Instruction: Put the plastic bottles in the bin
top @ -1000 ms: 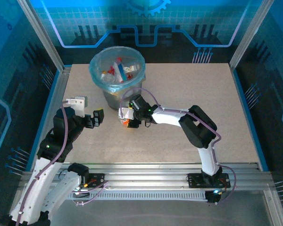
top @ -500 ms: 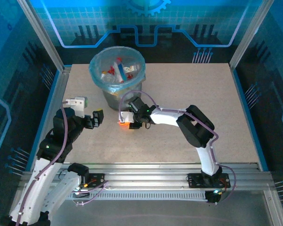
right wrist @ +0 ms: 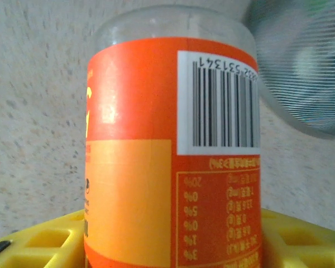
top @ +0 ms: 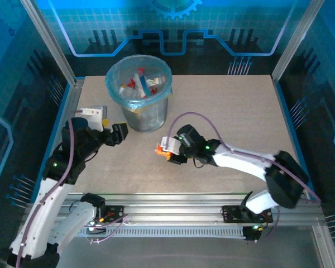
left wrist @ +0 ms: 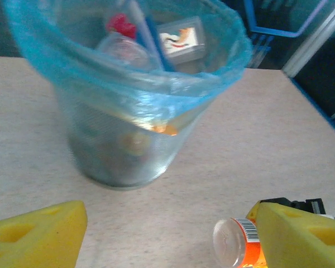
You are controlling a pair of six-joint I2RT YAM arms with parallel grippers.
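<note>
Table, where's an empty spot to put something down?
The table is bare from the bin across to the right rail, and in the near middle. It is crowded in front of the bin: the left gripper and the right gripper with its orange bottle are there.

2 white arms (top: 241, 161) with black joints (top: 283, 187) are carrying lilac cables (top: 196, 115) behind the jaws; yellow pads (left wrist: 304, 237) with moulded pockets are lining the jaws, and green lights (top: 54, 165) are glowing farther back.

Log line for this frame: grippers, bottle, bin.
left gripper: open, beside bin | right gripper: shut on orange-label bottle | bin: bottles inside
</note>
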